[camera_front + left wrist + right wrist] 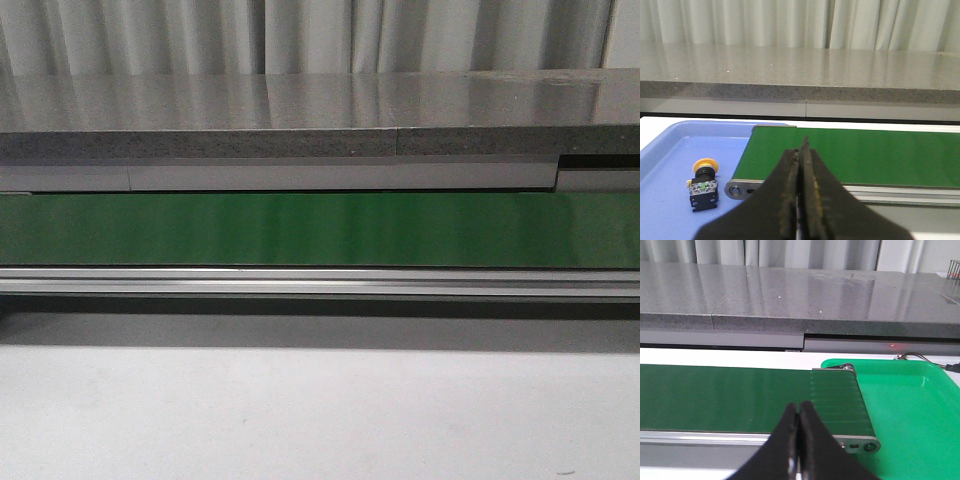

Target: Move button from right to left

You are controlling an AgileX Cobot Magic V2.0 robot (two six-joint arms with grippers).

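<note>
Pale tabletop (320,420) fills the near part of the front view, bare where it shows; no arm or gripper shows in that view. Behind it runs a long green conveyor belt (320,230) in a silver alu frame (320,285), spanning the whole width, w/ a grey speckled stone ledge (300,110) and pale curtains (300,35) beyond.

Left wrist view: belt's end roller (736,189) sits at the edge of a blue tray (670,165), belt end overlapping the tray's rim. Right wrist view: belt's other end reaches over the rim of a green tray (910,405); nothing seen lying in the part of that tray in view. Thin wires (920,358) trail at its far edge.

Left gripper (802,150) is pressed together, black fingers meeting in a narrow seam, nothing between them; it sits above the belt's end near the blue tray. Right gripper (798,412) is likewise pressed together and pinching nothing, over the belt's near edge, close to the green tray.

Button (704,182) lies on the blue tray's floor, just beside the belt's end roller but apart from it: orange-yellow cap toward the far side, black body toward the cam. It's clear of both grippers.
</note>
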